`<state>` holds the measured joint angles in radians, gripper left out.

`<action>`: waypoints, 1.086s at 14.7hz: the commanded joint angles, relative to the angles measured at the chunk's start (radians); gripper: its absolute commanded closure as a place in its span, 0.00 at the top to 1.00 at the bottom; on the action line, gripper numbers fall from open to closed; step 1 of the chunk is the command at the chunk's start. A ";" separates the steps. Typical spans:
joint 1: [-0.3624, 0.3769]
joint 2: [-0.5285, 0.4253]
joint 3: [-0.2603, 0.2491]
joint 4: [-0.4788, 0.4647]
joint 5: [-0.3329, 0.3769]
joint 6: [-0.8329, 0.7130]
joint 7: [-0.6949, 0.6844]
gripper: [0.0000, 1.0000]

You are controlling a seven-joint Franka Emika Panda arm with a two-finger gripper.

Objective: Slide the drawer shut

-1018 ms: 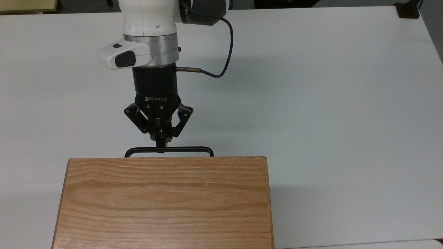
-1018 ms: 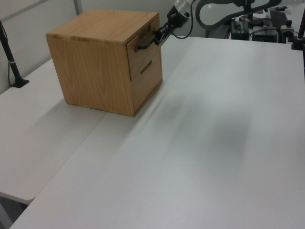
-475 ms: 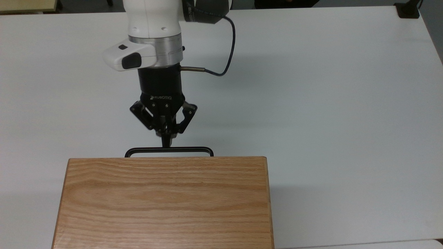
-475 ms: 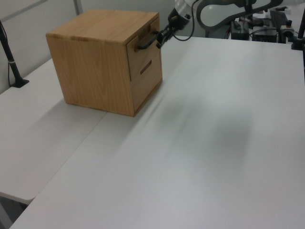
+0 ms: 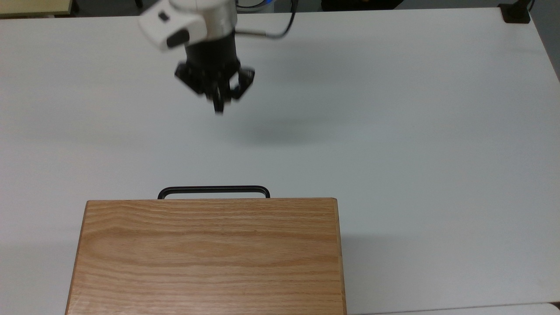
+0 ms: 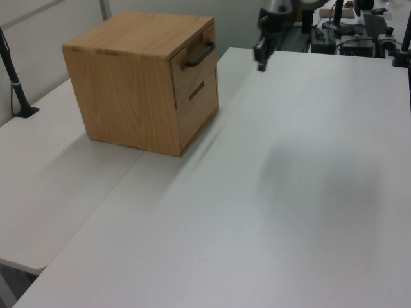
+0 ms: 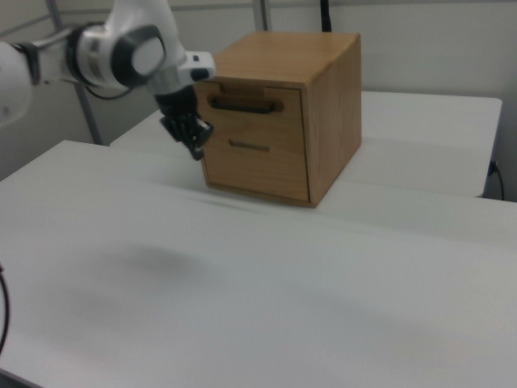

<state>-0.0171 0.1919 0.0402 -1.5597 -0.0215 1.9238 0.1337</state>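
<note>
The drawer (image 7: 252,118) is the upper one in the oak cabinet (image 5: 210,253), and its front sits flush with the cabinet's face. Its thin black bar handle (image 5: 213,189) juts past the cabinet's top edge in the top view, and the handle (image 6: 199,54) also stands out from the front in the left view. My gripper (image 5: 218,107) hangs over bare table well away from the handle, fingers closed to a point with nothing between them. The right view puts the gripper (image 7: 196,149) left of the cabinet's front, below handle height. In the left view the gripper (image 6: 261,63) is right of the cabinet.
A lower drawer (image 7: 250,168) with a slot pull sits under the upper one. The white table (image 5: 415,131) spreads wide around the cabinet. A black post (image 6: 13,77) stands at the left view's left, and a black clamp (image 5: 516,13) sits at the top view's upper right corner.
My gripper has pulled back from the handle, far toward the top view's upper edge. The drawer and cabinet have not moved.
</note>
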 commanded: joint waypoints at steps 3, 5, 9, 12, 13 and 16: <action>0.008 -0.233 -0.003 -0.124 -0.029 -0.255 -0.057 0.00; 0.008 -0.285 -0.002 -0.152 -0.026 -0.273 -0.111 0.00; 0.006 -0.284 -0.002 -0.143 -0.021 -0.287 -0.117 0.35; 0.006 -0.278 -0.005 -0.137 -0.021 -0.295 -0.157 0.75; 0.006 -0.275 -0.003 -0.137 -0.021 -0.301 -0.158 0.81; 0.006 -0.275 -0.003 -0.137 -0.020 -0.302 -0.157 1.00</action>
<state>-0.0170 -0.0705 0.0403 -1.6844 -0.0365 1.6399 0.0007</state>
